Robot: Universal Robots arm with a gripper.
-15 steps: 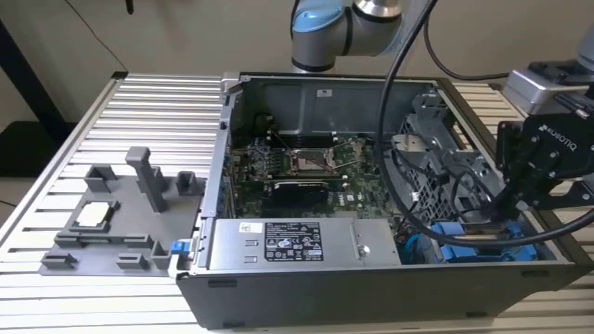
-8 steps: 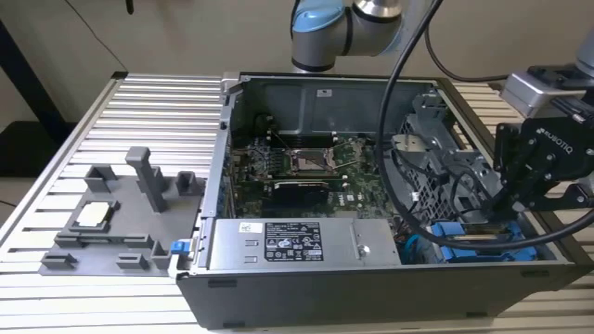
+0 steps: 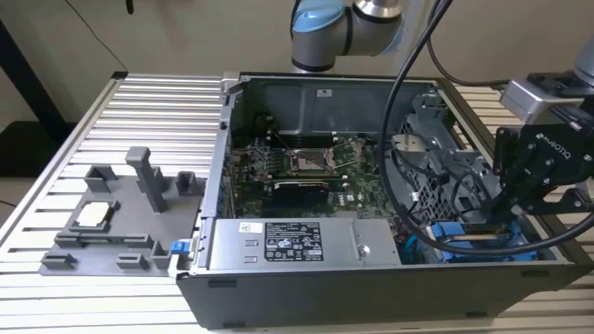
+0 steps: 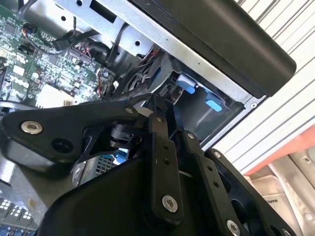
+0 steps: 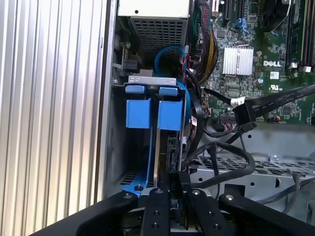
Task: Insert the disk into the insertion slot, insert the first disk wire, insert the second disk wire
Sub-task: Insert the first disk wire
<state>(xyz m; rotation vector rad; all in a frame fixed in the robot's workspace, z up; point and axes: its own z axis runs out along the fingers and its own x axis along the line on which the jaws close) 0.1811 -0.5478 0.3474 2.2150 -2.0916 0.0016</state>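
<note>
while a slatted bench (image 3: 139, 90) carries the computer case (image 3: 278, 299), hand (image 3: 502, 213) clamped on a black wire's plug at the disk (image 5: 167, 146) in its insertion slot (image 5: 116, 147), beige wall (image 3: 186, 35) behind

Rounded pale blue and silver-grey arm joint (image 3: 325, 28), thick black cables (image 3: 390, 111), grey boxy wrist block (image 3: 538, 97), black gripper (image 3: 506, 209) of hinged bars, silver screw heads (image 4: 31, 127), white lettering (image 3: 557, 147)

Power supply label: a black rectangular sticker (image 3: 292, 248) with dense white print sat on the grey metal power supply box (image 3: 371, 245); the print was too fine to make out.
Case sticker: a small white sticker (image 3: 325, 91) was on the grey case back wall (image 3: 362, 104), illegible.
Gripper lettering: a short white word ran along the black gripper (image 3: 503, 207) housing.
Board marks: a white logo and tiny codes stood on the green circuit board (image 5: 275, 49).
</note>
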